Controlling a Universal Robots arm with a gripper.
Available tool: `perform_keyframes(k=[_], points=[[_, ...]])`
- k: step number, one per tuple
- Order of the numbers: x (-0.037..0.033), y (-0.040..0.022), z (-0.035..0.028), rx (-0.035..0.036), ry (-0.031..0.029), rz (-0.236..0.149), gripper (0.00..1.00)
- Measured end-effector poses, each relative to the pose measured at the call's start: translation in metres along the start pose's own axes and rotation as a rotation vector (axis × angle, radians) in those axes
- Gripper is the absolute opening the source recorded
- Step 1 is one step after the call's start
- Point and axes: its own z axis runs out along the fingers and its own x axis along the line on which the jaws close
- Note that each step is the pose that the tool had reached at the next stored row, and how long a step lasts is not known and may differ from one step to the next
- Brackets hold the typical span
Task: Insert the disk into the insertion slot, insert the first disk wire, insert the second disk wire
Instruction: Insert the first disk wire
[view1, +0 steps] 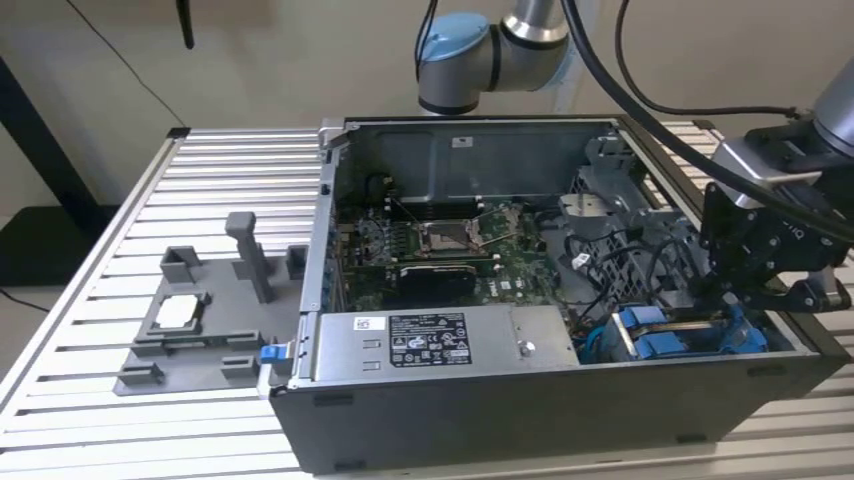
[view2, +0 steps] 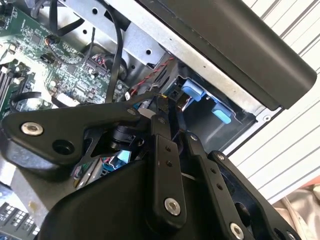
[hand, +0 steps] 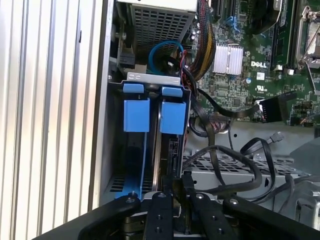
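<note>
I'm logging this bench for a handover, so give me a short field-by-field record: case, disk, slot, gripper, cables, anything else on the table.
case: open computer case on a slatted metal table
disk: blue-framed disk standing in the drive cage, beside a second blue frame
insertion slot: bay of the grey cage, occupied by the disk
gripper: gripper low over the cage, at the exterior view's right
cables: black cables loose beside the cage
other: grey fixture on the table, at the exterior view's left
</note>
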Motion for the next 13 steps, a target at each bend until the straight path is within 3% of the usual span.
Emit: perform_keyframes(k=[5,10,13], points=[[0.0,0.0,0.0006,0.0,0.0002,0.0,0.19],[0.0005,0.0,0.0055,-0.0001,0.0013,0.0,0.19],[0.0006,0.0,0.0053,0.0001,-0.0019,0.0,0.2]])
